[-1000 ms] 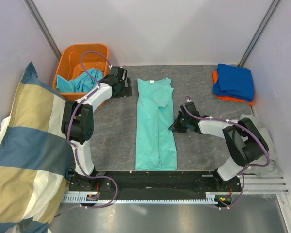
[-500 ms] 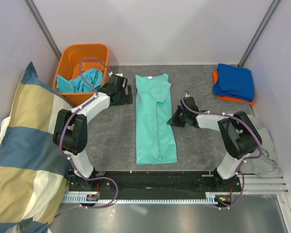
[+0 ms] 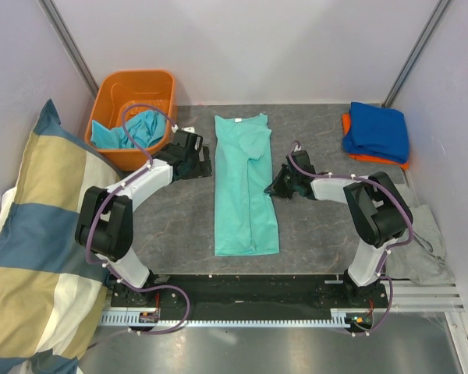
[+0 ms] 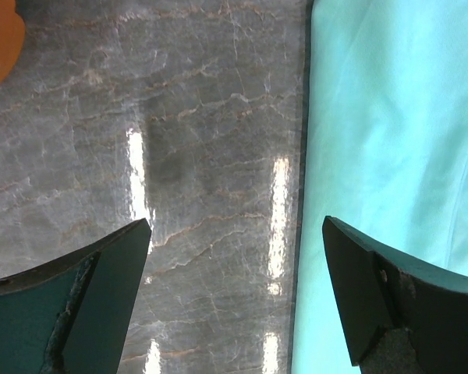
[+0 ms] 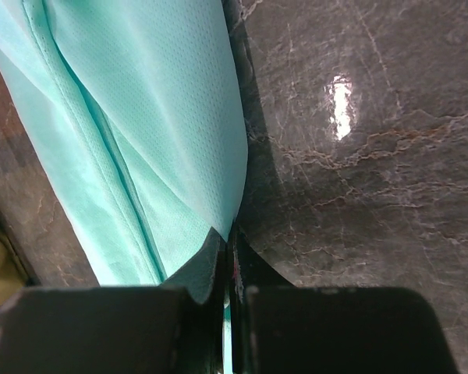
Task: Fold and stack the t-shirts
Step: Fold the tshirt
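Mint-teal t-shirt (image 3: pixel 246 187) lies flat on the table (image 3: pixel 320 234), folded into a long strip. Left jaws stand wide apart, hovering just left of its left edge near the collar end – nothing held. Right jaws are clamped on its right edge, cloth pinched between them. Well right of it – royal blue t-shirt (image 3: pixel 378 128) stacked on an orange one (image 3: pixel 348 125). Left of it, turquoise t-shirts (image 3: pixel 136 128) in an orange bin (image 3: pixel 132 86)

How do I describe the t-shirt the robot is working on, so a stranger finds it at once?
On the dark marbled table, look at the middle. There a mint-teal t-shirt lies flat as a long narrow strip, with the right pincer shut on its edge. The royal blue shirt is folded at the far right corner, and the turquoise one is bunched in the orange basket.
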{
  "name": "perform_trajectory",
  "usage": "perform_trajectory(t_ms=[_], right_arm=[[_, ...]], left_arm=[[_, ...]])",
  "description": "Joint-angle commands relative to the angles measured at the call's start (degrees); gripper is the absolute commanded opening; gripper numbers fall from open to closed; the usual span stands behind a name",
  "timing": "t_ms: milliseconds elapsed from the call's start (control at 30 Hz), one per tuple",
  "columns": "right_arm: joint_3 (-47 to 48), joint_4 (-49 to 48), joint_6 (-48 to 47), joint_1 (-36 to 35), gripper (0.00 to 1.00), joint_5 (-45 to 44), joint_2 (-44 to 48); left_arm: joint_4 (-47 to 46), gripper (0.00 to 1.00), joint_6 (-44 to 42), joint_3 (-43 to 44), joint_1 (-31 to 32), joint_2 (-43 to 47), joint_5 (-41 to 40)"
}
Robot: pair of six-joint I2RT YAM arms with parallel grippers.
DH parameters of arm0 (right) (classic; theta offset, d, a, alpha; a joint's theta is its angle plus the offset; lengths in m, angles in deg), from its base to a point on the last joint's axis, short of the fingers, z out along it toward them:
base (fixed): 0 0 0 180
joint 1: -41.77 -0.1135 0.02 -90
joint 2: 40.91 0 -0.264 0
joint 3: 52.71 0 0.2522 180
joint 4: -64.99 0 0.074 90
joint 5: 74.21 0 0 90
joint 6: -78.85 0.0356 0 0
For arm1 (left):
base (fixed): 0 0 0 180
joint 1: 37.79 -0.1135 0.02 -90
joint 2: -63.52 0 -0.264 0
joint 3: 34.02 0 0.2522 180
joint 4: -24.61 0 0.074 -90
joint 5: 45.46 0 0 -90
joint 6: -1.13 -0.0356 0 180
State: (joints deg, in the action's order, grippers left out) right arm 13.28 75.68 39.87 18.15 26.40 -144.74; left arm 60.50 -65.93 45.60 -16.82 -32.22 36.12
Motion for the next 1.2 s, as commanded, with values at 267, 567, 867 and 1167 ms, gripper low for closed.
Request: perform_trajectory(t_ms=[267,567,867,1167], right_arm=[[-0.9,-0.36,2.94,0.32,0.0,-6.66,-1.99],[-2.13,0.96,0.83,3.31,0.0,-6.83,-0.67],[-3.53,1.31,0.21,4.72,0.0,-7.01,0.38],[-4.85,1.22,0.04,4.81,0.2,-4.47,1.26]], left_arm=[[-2.71,1.0,3.16,-3.02,1.7,3.46,0.52],[-3.41,1.0,3.78,-4.08,2.23,3.28,1.13],[-3.59,1.0,4.31,-4.17,3.11,2.84,1.22],[-3.59,1.0,5.36,-6.18,4.95,5.04,1.31]])
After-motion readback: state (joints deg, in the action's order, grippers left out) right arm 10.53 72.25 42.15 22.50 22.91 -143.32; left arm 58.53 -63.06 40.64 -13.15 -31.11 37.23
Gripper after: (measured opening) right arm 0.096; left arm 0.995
